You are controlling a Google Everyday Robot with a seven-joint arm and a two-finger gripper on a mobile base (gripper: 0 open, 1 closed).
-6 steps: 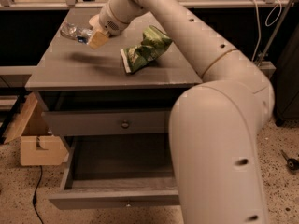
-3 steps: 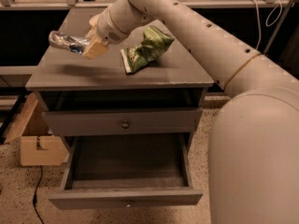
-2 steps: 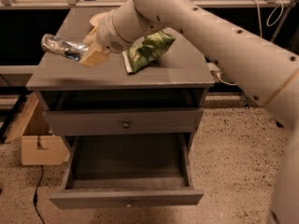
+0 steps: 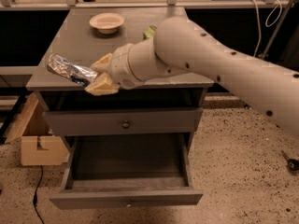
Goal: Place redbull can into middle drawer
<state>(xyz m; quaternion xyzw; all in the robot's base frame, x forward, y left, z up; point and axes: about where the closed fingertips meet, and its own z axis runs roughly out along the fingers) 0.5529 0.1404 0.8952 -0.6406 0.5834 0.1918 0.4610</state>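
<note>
Redbull can [image 4: 70,71] shows you a slim silver cylinder with a shiny, crinkled skin and dark blue patches; its lettering is too blurred to read. Your gripper [image 4: 96,74] has its jaws clamped on the can's right end, with pale wedge-shaped fingers [image 4: 103,84] above and below it. It holds the can slightly tilted, free end higher, at the front left corner of the cabinet top [image 4: 70,41]. Since a moment ago the can has come forward and lower, the green snack bag [image 4: 149,31] has slipped almost wholly behind the arm, and a shallow pale bowl [image 4: 107,22] now shows at the back of the top. Below, the middle drawer [image 4: 126,197] stands pulled out, flat grey wood with a small pale knob, under the shut drawer front [image 4: 88,122] with its dark round knob
</note>
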